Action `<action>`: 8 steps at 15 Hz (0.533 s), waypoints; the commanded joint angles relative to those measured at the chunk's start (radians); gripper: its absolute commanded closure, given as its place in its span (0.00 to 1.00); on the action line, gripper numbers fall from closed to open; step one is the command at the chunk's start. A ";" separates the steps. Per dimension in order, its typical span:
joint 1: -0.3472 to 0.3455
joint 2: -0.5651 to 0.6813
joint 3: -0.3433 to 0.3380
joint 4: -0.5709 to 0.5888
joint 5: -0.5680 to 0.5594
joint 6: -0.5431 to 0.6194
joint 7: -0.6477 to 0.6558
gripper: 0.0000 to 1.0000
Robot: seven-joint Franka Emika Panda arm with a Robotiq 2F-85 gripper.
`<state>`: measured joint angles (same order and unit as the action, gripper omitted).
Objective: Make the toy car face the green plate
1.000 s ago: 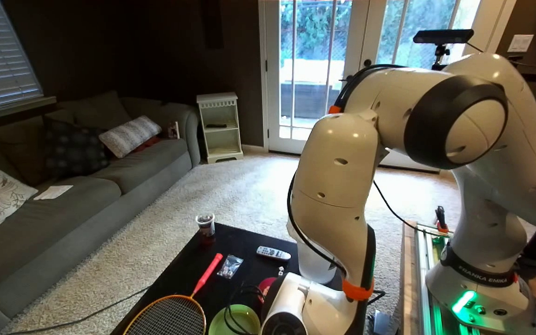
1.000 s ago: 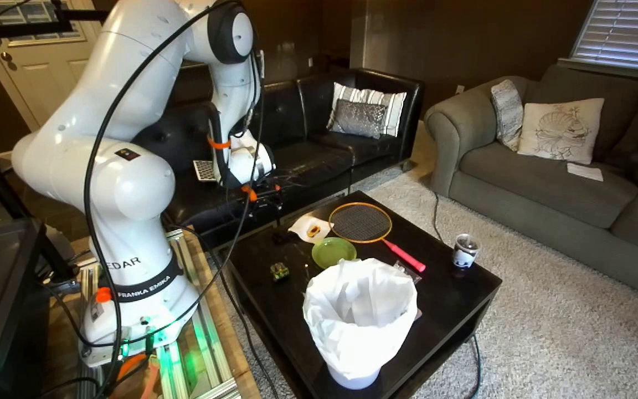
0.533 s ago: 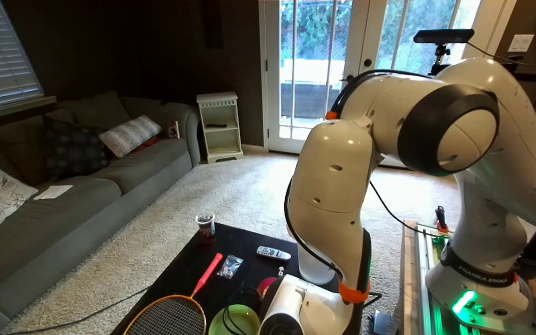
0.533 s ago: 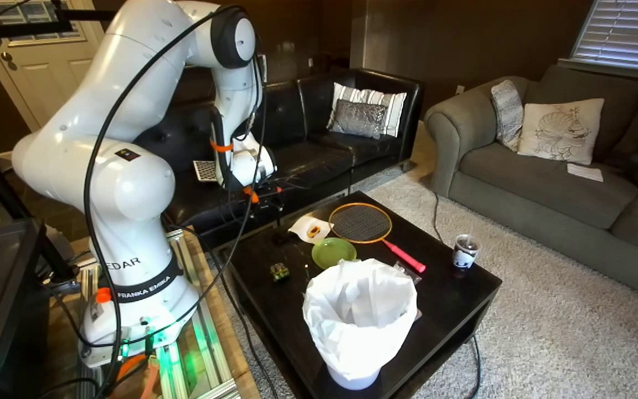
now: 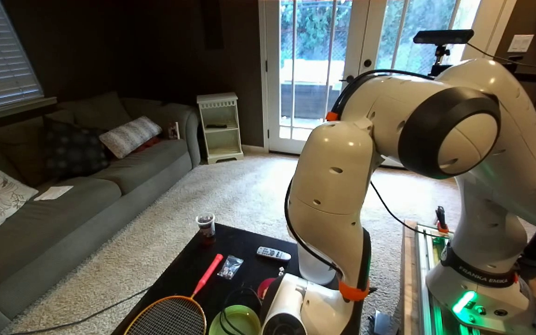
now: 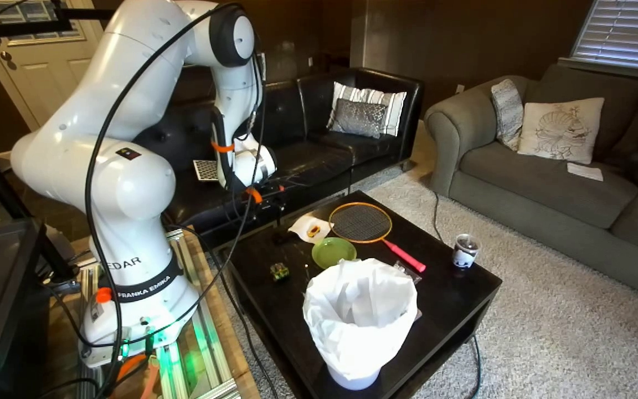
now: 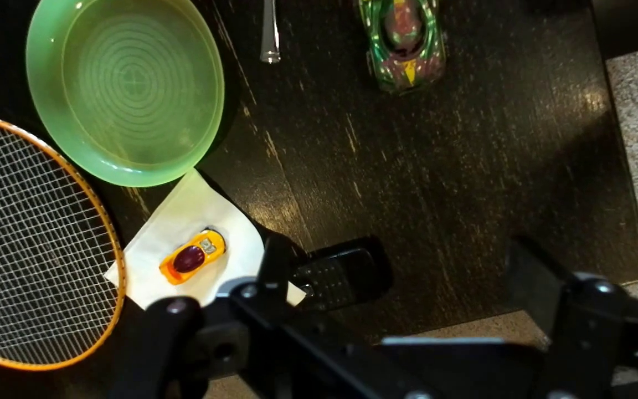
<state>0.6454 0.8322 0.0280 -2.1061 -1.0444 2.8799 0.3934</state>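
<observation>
Ok so my claw hangs up over the table, near its edge, spread wide. From the wrist view, the green plate sits far left. The green car is off to the right of it, well apart, running near-to-far and out of view at the far edge; honestly can't tell its nose from its tail. A metal handle pokes in between those two. There's also an orange car lying slantwise on a napkin, on the near side of the plate, so I can't tell which car the task means. The racket is at the left, its rim lapping over the napkin's edge, and a black gadget is just right of the napkin, partly hidden by my claw. In an exterior view the bin stands upright on the table's near side, with a cup toward the right.
</observation>
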 commanded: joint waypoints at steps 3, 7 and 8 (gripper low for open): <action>0.030 0.031 -0.055 -0.012 -0.135 0.064 -0.026 0.00; 0.021 0.090 -0.057 -0.006 -0.138 0.051 -0.056 0.00; 0.017 0.110 -0.056 -0.003 -0.130 0.044 -0.063 0.00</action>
<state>0.6597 0.8929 -0.0153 -2.1207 -1.1519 2.9109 0.3413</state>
